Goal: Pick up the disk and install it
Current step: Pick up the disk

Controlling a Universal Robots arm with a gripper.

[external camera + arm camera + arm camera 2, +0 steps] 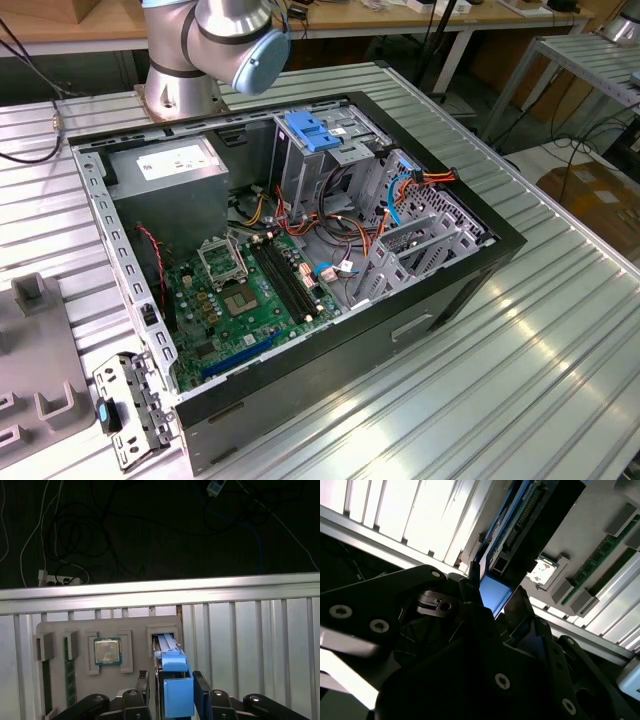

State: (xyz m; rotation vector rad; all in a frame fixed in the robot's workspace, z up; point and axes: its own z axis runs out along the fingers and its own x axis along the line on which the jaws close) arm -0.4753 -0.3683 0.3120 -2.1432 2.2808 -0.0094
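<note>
- While my gripper (171,679) straddles the disk (178,696) in its holder (135,630), I can't tell if it's clamped.
- Off-centre grip: disk could tilt and jam coming out.

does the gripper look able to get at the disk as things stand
Probably yes: the gripper straddles the disk, which stands on edge in a slot of the grey tray, and nothing sits between them.
</note>
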